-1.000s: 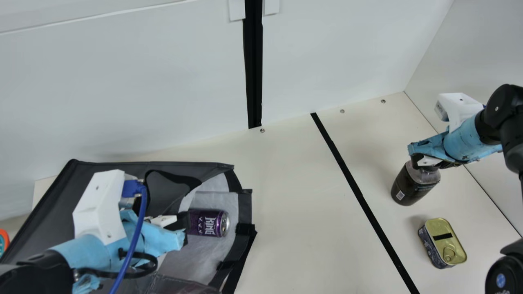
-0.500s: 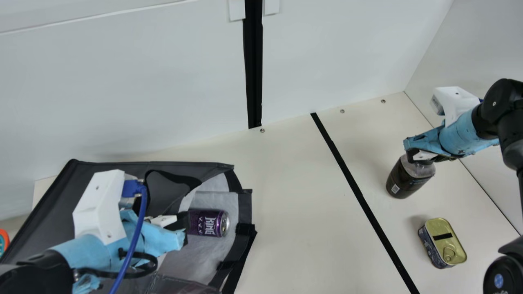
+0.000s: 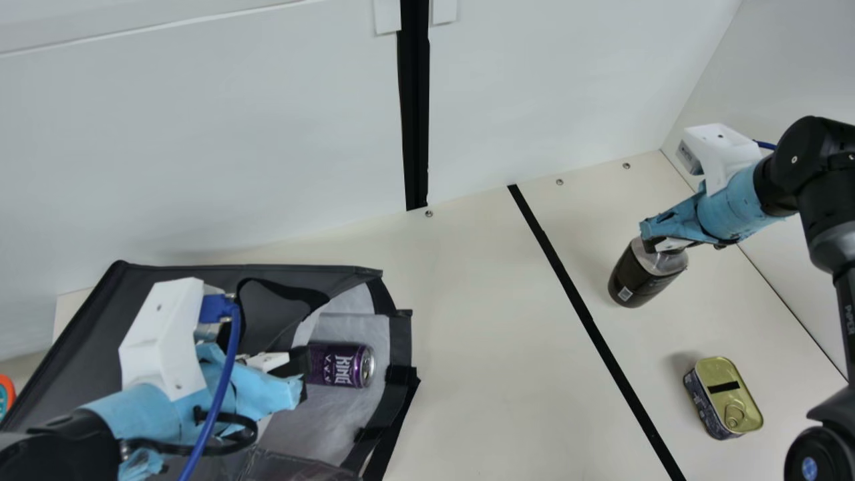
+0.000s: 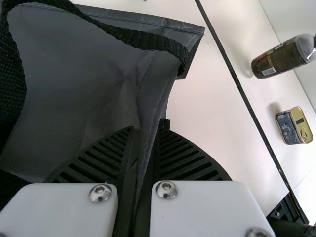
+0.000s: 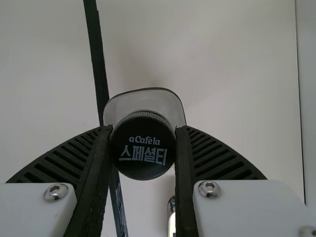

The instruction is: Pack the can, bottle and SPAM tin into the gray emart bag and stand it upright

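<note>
One dark-sleeved, clear-shouldered plastic bottle (image 3: 641, 275): its black cap (image 5: 143, 148) is clamped in the right gripper (image 5: 143, 128), body beneath; probably weighty, firm and slick, best held at the neck. One soft gray fabric bag (image 4: 84, 84): its edge is pinched by the left gripper (image 4: 147, 127). One purple metal can (image 3: 339, 365) lies inside; one gold-topped rectangular tin (image 3: 725, 397) rests on the cream table (image 3: 481, 347).

The can (image 3: 339, 365) reads "KING", the bottle cap (image 5: 143, 148) "aCaféla 스페셜티", the right arm (image 3: 828, 207) "PiPER".
</note>
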